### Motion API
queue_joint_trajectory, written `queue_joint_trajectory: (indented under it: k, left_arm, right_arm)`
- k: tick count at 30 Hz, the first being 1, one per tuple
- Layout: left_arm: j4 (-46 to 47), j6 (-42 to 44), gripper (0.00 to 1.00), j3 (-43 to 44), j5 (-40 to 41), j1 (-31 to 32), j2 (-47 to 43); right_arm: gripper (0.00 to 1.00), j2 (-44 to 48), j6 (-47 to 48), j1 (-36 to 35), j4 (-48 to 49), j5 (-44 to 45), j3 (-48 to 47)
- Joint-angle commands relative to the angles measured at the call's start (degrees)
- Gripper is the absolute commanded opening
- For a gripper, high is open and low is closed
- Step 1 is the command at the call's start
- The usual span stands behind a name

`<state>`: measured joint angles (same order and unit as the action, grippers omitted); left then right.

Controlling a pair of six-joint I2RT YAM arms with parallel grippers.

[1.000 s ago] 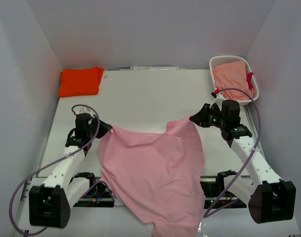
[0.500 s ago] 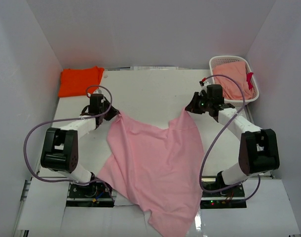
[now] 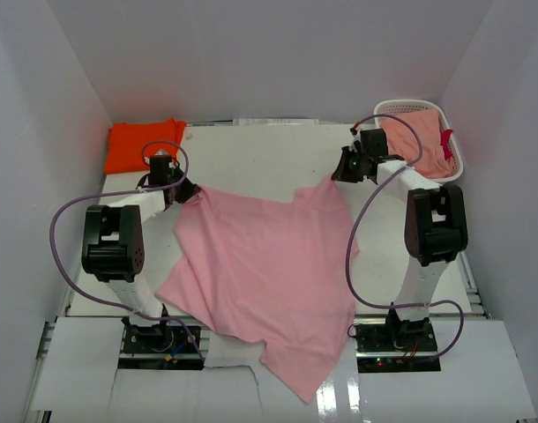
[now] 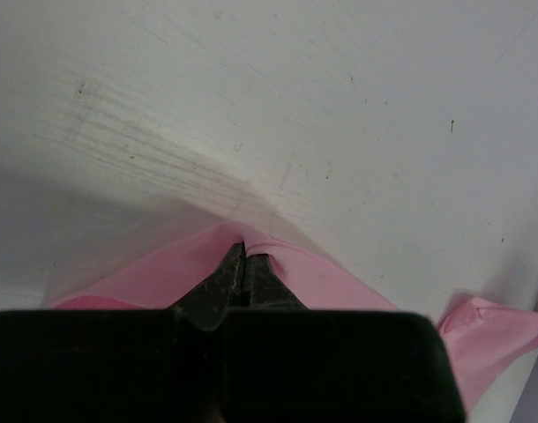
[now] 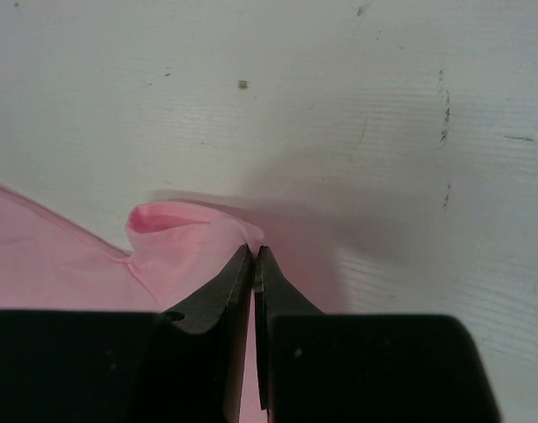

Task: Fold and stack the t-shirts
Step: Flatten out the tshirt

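A light pink t-shirt (image 3: 265,273) lies spread over the middle of the white table, its lower end hanging past the near edge. My left gripper (image 3: 189,190) is shut on its far left corner (image 4: 287,269). My right gripper (image 3: 338,176) is shut on its far right corner (image 5: 185,233). Both arms are stretched far forward and hold the shirt's top edge low over the table. A folded bright orange t-shirt (image 3: 144,144) lies at the far left corner of the table.
A white lattice basket (image 3: 457,167) stands at the far right with salmon-pink cloth (image 3: 417,141) in it and a red tag on its rim. White walls close in the table on three sides. Purple cables loop from both arms.
Both arms have reached further away from their bases, dragging the pink shirt's top edge toward the back of the table. More of the shirt now lies flat on the table.
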<state>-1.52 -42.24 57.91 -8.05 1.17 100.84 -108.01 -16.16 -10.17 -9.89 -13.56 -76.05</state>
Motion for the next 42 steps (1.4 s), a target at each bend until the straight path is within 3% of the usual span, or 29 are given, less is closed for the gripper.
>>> queue_joint_trajectory:
  k: [1, 7, 18, 27, 42]
  left_arm:
    - [-0.41, 0.93, 0.0, 2.82, -0.56, -0.64, 1.02]
    - [0.9, 0.76, 0.0, 1.77, -0.03, -0.73, 2.08]
    - [0.29, 1.63, 0.0, 1.15, 0.76, -0.99, 2.08]
    - [1.08, 1.46, 0.0, -0.08, 1.02, -3.45, 3.22]
    - [8.02, 2.69, 0.0, 4.93, -2.75, -3.81, 8.06]
  right_arm:
    - [0.08, -4.04, 1.66, 0.68, -2.15, 1.17, -6.03]
    - [0.08, -13.54, 2.1, 0.86, -5.75, 0.55, -19.01]
    - [0.08, -23.65, 3.95, 0.86, -5.67, 0.99, -33.01]
    - [0.08, -29.28, 4.12, 0.86, -1.37, -1.73, -38.82]
    - [0.08, -31.65, 6.05, 0.86, 6.37, -2.61, -39.26]
